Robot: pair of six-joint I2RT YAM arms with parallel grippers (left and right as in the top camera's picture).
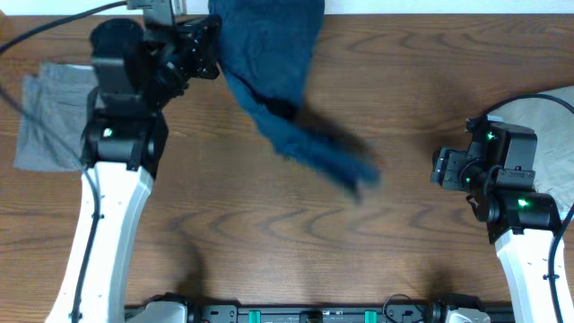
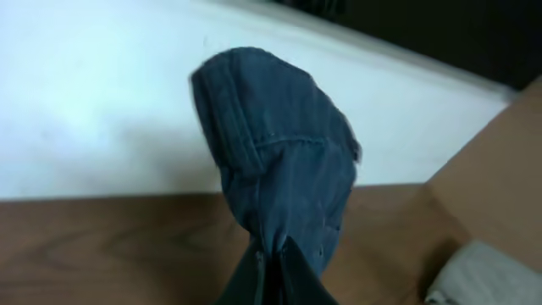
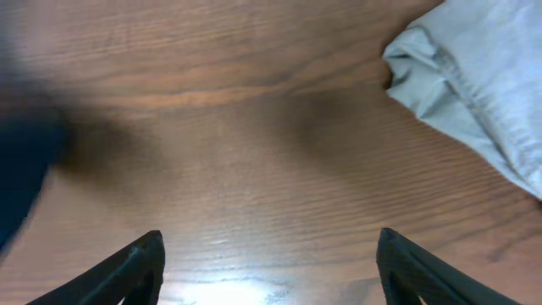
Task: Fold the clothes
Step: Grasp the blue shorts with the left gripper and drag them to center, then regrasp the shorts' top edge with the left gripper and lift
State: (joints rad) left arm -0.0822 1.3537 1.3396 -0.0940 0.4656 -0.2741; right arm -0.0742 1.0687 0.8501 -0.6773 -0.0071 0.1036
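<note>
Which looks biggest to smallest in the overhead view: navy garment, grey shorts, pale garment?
1. The navy garment, clearly largest, though it is lifted nearer the camera.
2 and 3. The grey shorts and the pale garment: similar in size, and each is only partly in view, so no ranking.

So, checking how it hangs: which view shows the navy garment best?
Overhead: nearly all the navy garment hangs from the left gripper, lower end blurred. Left wrist shows only the pinched bunch; right wrist, a dark blur at left.
</note>
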